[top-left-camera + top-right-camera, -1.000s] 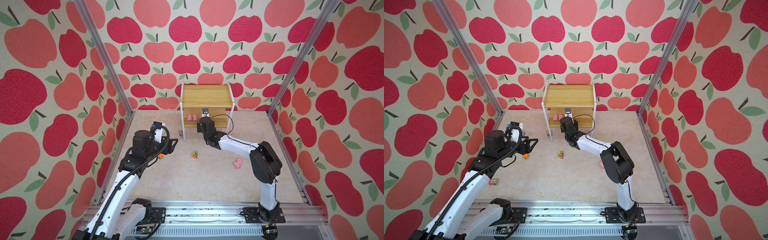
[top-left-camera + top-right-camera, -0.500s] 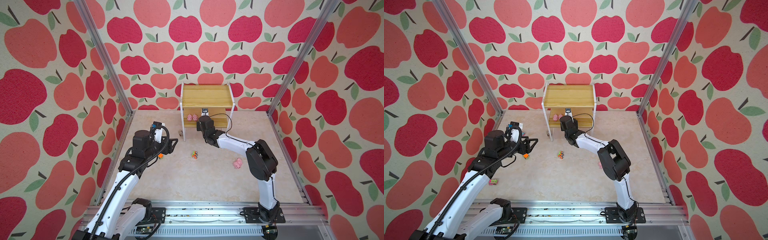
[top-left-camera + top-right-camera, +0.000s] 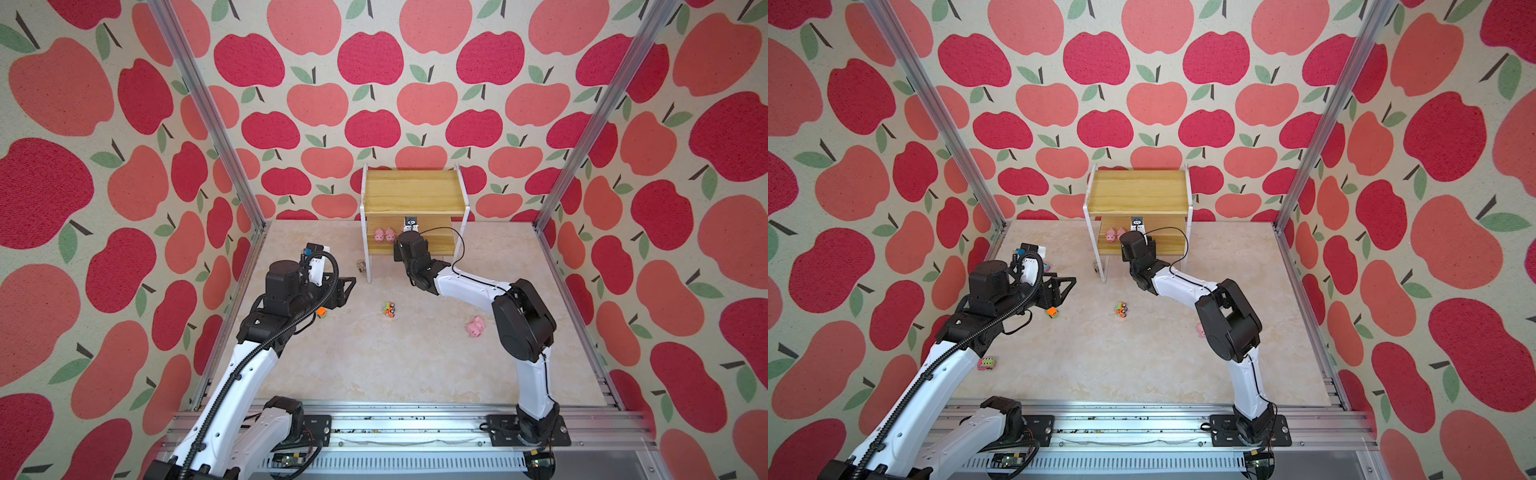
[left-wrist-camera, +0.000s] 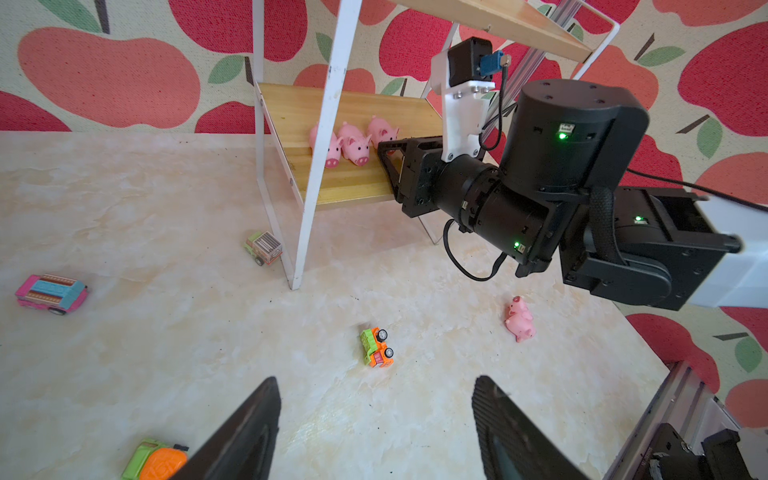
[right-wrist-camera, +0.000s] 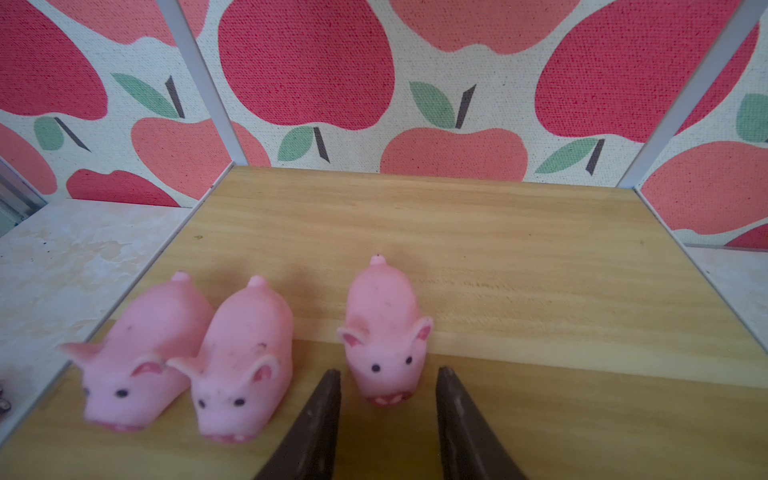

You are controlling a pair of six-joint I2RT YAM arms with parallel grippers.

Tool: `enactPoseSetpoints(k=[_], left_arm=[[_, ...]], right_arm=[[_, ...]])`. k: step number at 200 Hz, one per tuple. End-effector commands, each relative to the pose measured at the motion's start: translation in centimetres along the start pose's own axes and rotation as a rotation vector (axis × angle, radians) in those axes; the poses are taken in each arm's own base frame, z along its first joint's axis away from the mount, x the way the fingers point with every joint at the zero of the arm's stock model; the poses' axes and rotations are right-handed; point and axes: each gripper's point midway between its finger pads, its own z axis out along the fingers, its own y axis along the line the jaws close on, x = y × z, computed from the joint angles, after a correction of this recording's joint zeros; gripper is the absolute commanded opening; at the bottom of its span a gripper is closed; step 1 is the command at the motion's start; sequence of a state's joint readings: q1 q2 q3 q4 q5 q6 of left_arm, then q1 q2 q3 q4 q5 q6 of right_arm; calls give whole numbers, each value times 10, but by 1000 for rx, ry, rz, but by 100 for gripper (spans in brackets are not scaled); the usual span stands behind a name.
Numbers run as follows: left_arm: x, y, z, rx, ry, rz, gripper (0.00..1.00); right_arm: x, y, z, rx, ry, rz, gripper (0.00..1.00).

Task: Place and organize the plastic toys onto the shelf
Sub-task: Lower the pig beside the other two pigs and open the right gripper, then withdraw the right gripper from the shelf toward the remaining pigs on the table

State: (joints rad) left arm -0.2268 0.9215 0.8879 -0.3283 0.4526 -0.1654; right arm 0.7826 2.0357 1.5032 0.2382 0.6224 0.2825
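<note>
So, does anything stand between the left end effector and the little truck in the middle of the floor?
Nothing visible. Only bare floor lies between the open left end effector and that truck.

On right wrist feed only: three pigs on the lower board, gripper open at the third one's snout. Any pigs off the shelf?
Observer: Yes. One pig lies on its side on the floor, right of the middle in both top views.
Operator: Any trucks shelved?
Observer: None that I can see on the shelf. The nearest truck sits on the floor beside a front leg.
Operator: What's the other arm doing?
Observer: The left gripper is open and empty above the floor, pointed toward a green-orange truck tipped on its side.
</note>
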Motion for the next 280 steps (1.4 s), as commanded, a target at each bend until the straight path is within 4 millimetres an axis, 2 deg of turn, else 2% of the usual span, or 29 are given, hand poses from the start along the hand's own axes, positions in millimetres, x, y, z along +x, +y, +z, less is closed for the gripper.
enactPoseSetpoints(k=[1, 42, 79, 106, 153, 177, 205, 222, 250, 280], left_arm=[[-8, -6, -6, 11, -23, 6, 75], [-8, -6, -6, 11, -24, 7, 75], [-9, -7, -6, 17, -24, 4, 75], [-9, -7, -6, 18, -25, 3, 75], [-6, -4, -3, 4, -11, -9, 76], [-4, -1, -1, -5, 3, -17, 76], [1, 1, 4, -13, 27, -29, 76], [6, 0, 8, -16, 51, -29, 76], [23, -13, 21, 10, 123, 1, 76], [43, -30, 34, 37, 209, 55, 77]], right_arm=[[-21, -9, -18, 0, -39, 33, 47], [-15, -18, -55, -49, -52, 31, 58], [-8, -26, -88, -129, -50, 3, 62], [-6, -23, -98, -197, -52, -39, 62], [6, -31, -100, -207, -14, -48, 57], [26, -52, -112, -146, 59, -38, 57], [63, -84, -134, -54, 189, 20, 58], [90, -115, -151, 64, 269, 88, 60], [126, -152, -180, 194, 393, 150, 66], [157, -181, -211, 280, 518, 219, 71]])
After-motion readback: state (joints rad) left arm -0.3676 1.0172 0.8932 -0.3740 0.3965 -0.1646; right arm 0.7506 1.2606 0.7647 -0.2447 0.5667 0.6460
